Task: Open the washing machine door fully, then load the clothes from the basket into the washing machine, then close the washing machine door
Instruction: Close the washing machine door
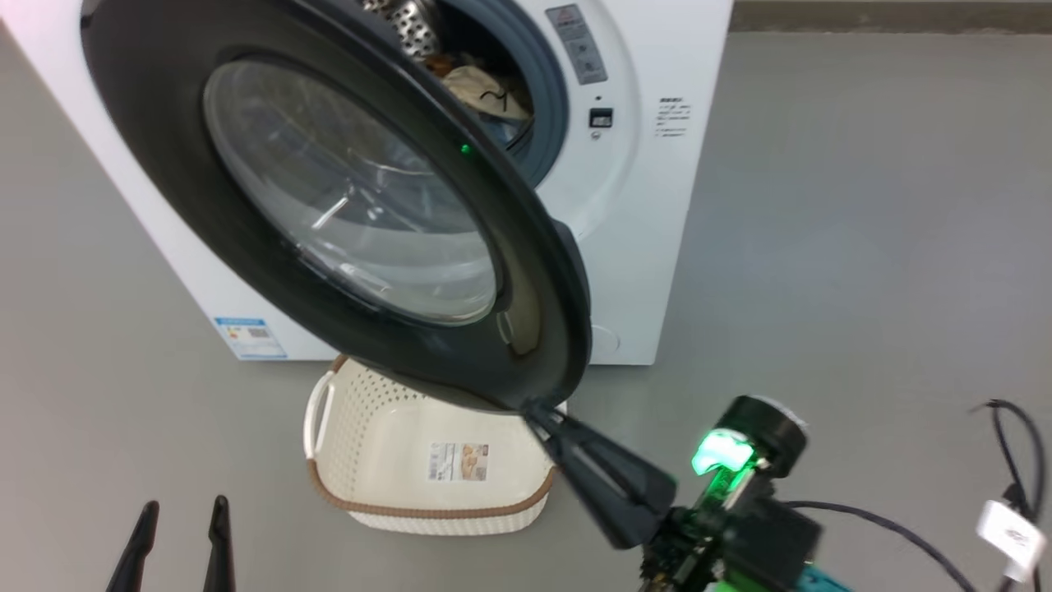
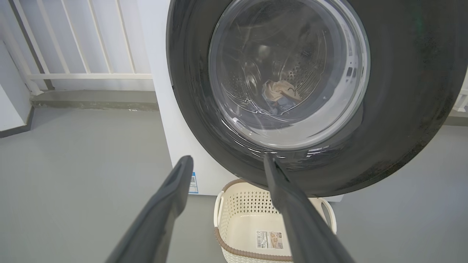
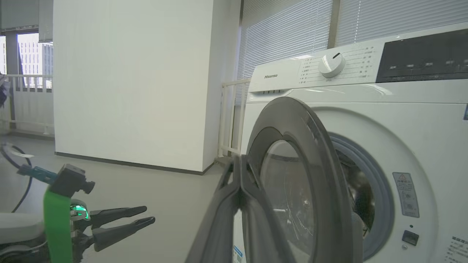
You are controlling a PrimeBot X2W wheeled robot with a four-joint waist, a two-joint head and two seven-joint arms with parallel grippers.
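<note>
Right fingers (image 1: pixel 604 481) pressed shut, tips at lower rim of washing machine door (image 1: pixel 345 189). Left fingers (image 1: pixel 219 538) spread wide, holding nothing. Clothes (image 1: pixel 485 89) lie in drum (image 1: pixel 407 25).

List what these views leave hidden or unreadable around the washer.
- Head view: far end of the basket, covered by the washing machine door.
- Head view: most of the clothes, covered by that door.
- Right wrist view: control print on the washing machine, too small.

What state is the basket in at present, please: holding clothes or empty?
Empty: the basket shows its bare bottom and label sticker, while the clothes lie in the drum of the washing machine.
</note>
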